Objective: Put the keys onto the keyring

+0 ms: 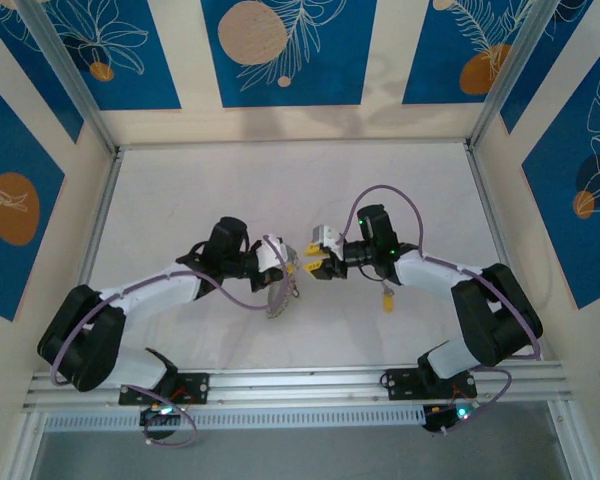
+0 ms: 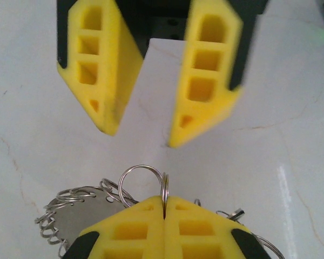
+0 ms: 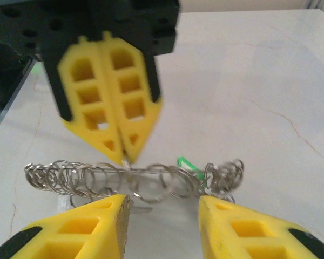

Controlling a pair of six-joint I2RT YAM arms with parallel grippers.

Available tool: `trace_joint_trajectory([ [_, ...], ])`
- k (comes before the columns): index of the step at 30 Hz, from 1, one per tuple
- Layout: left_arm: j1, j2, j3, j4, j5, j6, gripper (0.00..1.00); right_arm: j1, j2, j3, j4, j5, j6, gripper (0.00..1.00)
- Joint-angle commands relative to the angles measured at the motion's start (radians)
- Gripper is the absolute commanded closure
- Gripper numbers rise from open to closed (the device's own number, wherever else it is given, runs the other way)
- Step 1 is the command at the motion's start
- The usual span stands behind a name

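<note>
Keyring [image 3: 151, 171] clamped between left fingers [image 3: 86, 91] (tips together); right fingers [image 2: 97, 70] apart, facing.

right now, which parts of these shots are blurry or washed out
Right wrist view: the yellow-fingered left gripper is soft and out of focus, while the thin grey wire keyring below it is fairly sharp. Left wrist view: the yellow-fingered right gripper blurs along one edge, and a pale glare streak lies on the white table. Top view: even light, only faint shadows by the arms.
</note>
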Motion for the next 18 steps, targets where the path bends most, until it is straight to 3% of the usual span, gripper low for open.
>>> trace_joint_trajectory([
  [1, 0.021, -0.019, 0.019, 0.029, 0.108, -0.023, 1.0, -0.02, 0.026, 0.048, -0.069, -0.165, 0.039, 0.62],
  [3, 0.027, -0.01, 0.03, 0.03, 0.13, -0.034, 1.0, -0.011, 0.032, 0.052, -0.12, -0.24, -0.036, 0.65],
  [6, 0.032, -0.003, 0.041, 0.026, 0.165, -0.032, 1.0, 0.004, 0.044, 0.055, -0.14, -0.178, -0.069, 0.72],
  [8, 0.032, -0.004, 0.046, 0.014, 0.176, -0.026, 1.0, 0.006, 0.057, 0.065, -0.144, -0.132, -0.045, 0.65],
  [10, 0.033, -0.005, 0.053, -0.007, 0.184, -0.011, 1.0, -0.008, 0.079, 0.087, -0.127, -0.132, 0.069, 0.53],
  [11, 0.033, -0.005, 0.055, -0.015, 0.186, -0.007, 1.0, -0.02, 0.097, 0.111, -0.129, -0.148, 0.15, 0.51],
  [15, 0.036, -0.002, 0.057, -0.015, 0.192, -0.011, 1.0, -0.059, 0.174, 0.268, -0.334, -0.238, 0.427, 0.55],
  [18, 0.04, 0.005, 0.065, -0.015, 0.208, -0.011, 1.0, -0.062, 0.176, 0.212, -0.239, -0.351, 0.615, 0.54],
])
